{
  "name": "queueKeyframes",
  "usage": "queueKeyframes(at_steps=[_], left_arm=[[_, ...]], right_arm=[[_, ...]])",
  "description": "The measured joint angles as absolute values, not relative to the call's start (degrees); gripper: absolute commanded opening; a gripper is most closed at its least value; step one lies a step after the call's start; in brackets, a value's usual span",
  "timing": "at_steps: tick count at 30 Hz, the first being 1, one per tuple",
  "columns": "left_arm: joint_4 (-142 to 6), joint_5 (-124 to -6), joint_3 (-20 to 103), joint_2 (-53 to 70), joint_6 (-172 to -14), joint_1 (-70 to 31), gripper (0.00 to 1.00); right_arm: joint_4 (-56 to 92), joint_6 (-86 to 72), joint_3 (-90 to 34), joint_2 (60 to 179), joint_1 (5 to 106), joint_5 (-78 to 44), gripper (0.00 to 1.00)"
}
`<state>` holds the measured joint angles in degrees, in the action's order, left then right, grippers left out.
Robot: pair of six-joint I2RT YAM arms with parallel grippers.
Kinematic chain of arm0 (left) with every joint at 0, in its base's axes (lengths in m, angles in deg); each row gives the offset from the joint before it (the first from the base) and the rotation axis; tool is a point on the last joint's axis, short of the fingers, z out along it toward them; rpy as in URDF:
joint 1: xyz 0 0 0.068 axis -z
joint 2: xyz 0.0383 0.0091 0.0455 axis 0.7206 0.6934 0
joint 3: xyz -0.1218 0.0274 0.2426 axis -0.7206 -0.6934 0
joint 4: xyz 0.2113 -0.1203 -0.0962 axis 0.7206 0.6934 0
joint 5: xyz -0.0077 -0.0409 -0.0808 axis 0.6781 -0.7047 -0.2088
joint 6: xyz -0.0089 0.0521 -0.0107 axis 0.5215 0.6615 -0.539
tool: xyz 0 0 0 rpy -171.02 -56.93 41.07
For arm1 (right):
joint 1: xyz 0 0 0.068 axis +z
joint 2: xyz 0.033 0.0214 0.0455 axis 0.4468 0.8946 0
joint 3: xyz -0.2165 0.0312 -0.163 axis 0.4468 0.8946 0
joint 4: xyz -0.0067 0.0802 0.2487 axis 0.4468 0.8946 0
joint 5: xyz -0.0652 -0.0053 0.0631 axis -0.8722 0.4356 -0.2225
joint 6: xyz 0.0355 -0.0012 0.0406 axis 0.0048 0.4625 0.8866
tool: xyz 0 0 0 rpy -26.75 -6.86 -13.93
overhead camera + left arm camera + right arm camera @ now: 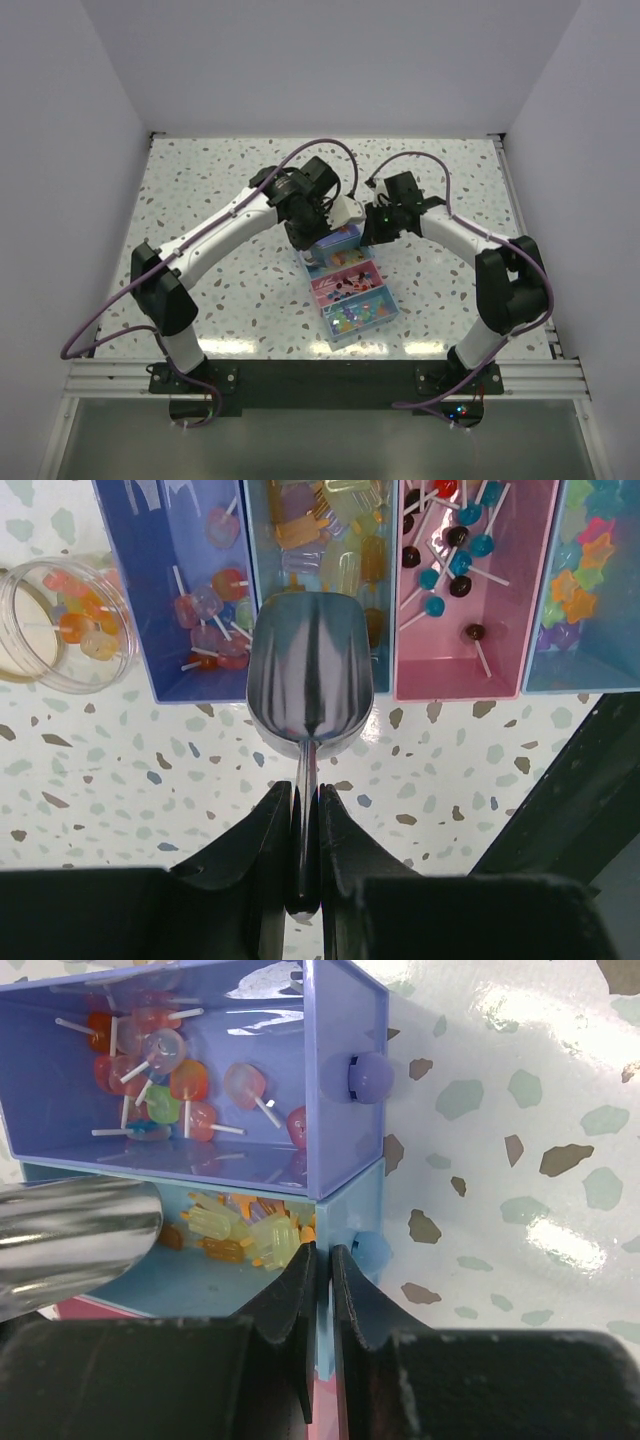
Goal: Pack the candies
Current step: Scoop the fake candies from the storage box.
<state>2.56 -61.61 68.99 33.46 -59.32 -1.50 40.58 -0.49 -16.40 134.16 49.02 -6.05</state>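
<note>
A box of coloured compartments (372, 272) lies at mid table and holds the candies. In the left wrist view, lollipop candies (212, 610) fill the purple compartment, popsicle-shaped ones (330, 540) the light blue one, round lollipops (450, 550) the pink one, and star sweets (580, 580) the far-right one. My left gripper (305, 792) is shut on the handle of an empty metal scoop (312, 670), whose bowl lies over the light blue compartment's near edge. My right gripper (322, 1252) is shut on the end wall of the light blue compartment (345, 1225), beside its round knob.
A small clear jar (55, 620) with a few orange and pink sweets lies left of the purple compartment (150, 590). The scoop's bowl also shows in the right wrist view (70, 1240). Both grippers (312, 240) (368, 236) meet at the box's far end. White walls enclose the speckled table.
</note>
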Motion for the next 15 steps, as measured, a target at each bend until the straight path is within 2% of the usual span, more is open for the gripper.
queueKeyframes(at_steps=[15], left_arm=[[4.87, -54.62, 68.99, 33.68, -59.13, 2.43, 0.00]], right_arm=[[40.44, -1.43, -16.38, 133.38, 51.21, -10.53, 0.00]])
